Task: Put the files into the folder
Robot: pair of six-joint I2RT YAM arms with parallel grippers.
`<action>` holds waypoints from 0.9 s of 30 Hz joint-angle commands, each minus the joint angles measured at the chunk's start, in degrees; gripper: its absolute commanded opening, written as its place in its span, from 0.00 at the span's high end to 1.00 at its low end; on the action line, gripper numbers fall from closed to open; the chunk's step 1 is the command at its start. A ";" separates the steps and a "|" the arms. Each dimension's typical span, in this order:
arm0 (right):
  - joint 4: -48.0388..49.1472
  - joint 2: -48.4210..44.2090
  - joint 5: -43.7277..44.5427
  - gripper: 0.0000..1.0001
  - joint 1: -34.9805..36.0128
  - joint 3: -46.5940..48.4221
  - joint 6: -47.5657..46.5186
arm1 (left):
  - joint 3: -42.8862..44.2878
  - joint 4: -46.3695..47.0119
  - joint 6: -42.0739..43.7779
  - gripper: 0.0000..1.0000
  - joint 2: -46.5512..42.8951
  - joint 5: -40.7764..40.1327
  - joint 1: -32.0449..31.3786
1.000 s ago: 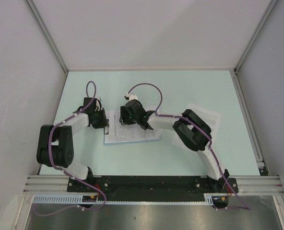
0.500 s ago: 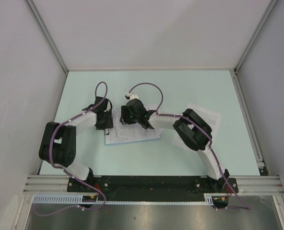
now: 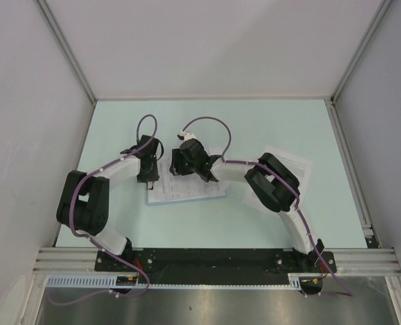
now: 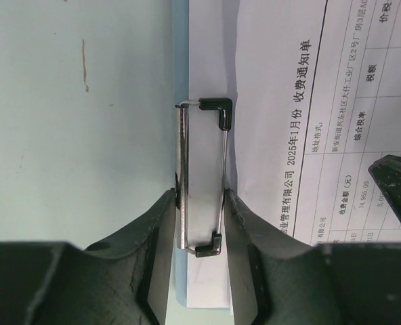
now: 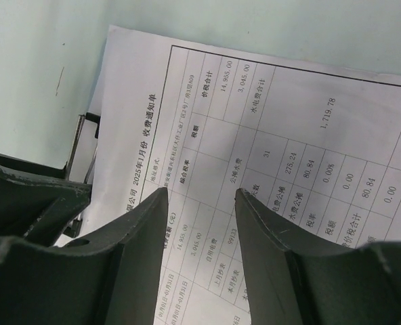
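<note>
Left gripper (image 4: 200, 201): jaws narrow, part open around the silver clip (image 4: 183, 156) at the folder (image 4: 180, 54) edge. Right gripper (image 5: 200, 193): jaws apart, holding nothing, over the files (image 5: 288, 122) (top sheet, printed table) lying on the folder, mid-worktop (image 3: 255, 128).

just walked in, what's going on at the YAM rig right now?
The left pincer is part open around the metal clip at the edge of the blue folder, one finger on each side. A printed sheet lies on the folder with its edge just beside the clip's wire; whether it is clamped isn't clear. The right pincer is open over that sheet, gripping nothing. Another sheet lies loose to the right, partly under the right arm.
</note>
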 commanded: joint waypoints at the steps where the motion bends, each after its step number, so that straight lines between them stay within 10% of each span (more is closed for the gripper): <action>1: -6.66 3.19 -1.81 0.51 0.10 -2.39 -0.59 | 3.95 -1.39 0.54 0.60 0.75 -2.55 -0.18; 21: -6.66 3.71 -3.13 0.54 -0.25 -2.48 -0.94 | 4.57 -1.21 2.21 0.60 6.03 -2.64 -0.18; 27: -6.66 3.80 -3.39 0.54 -0.43 -2.48 -0.86 | 3.17 0.10 3.35 0.80 7.88 2.27 0.60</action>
